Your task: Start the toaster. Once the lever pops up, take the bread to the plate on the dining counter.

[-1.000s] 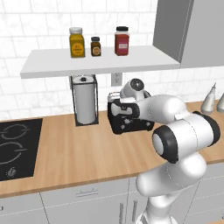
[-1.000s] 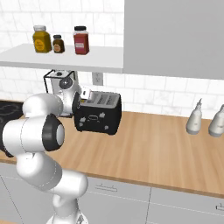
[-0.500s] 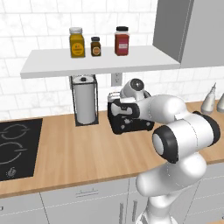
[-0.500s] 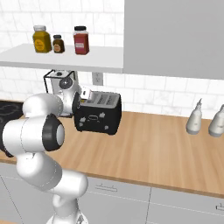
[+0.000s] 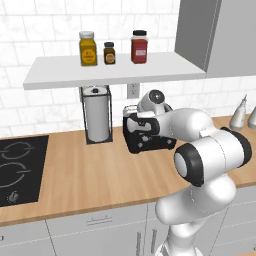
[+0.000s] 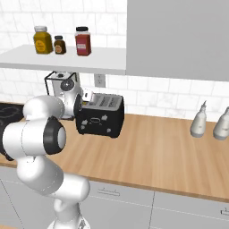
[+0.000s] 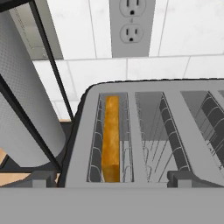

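One bread (image 7: 111,140) beyond open jaws.

Glossy white rounded arm (image 5: 210,150) segments with dark joint bands.

Both base views look forward and down from behind the arm, one at its seven o'clock, the other at its five, sharing the toaster (image 5: 148,135) (image 6: 100,117), the counter (image 5: 95,175) (image 6: 170,152) and the shelf (image 5: 110,70) (image 6: 67,58). The hand view sits very near, looking down into the toaster's (image 7: 148,131) slots toward the wall outlet (image 7: 131,26).
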